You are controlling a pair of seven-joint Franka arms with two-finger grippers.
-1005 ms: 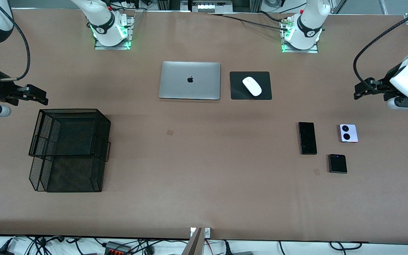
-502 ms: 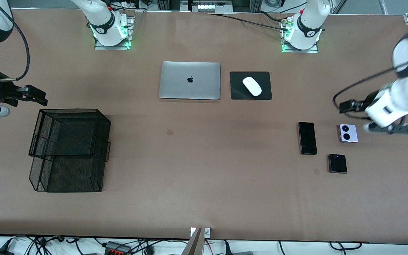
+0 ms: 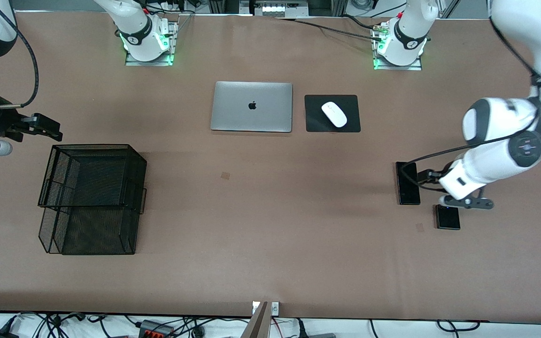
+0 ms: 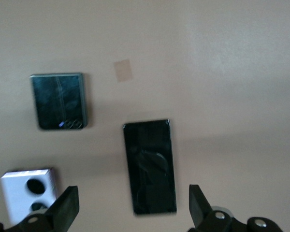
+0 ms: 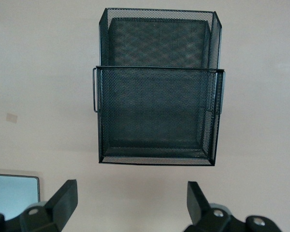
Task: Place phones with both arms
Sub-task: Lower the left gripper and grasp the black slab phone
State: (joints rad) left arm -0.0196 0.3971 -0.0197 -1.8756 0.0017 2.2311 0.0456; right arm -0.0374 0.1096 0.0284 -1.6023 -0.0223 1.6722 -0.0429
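brown surface [image 3: 270,225], left gripper [image 3: 424,176] over the phones at the left arm's end, fingers [image 4: 67,205] spread wide, right gripper [image 3: 47,126] waits beside mesh tray [image 3: 93,197], fingers open, slim black phone [image 3: 407,183], black flip phone [image 3: 447,217], lilac-white flip phone [image 4: 29,195] all flat on surface

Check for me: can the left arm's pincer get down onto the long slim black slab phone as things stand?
Probably yes. The left pincer is open and hangs over the long slim black slab phone, which lies flat with bare table around it. The small squarish black flip phone lies apart from it.
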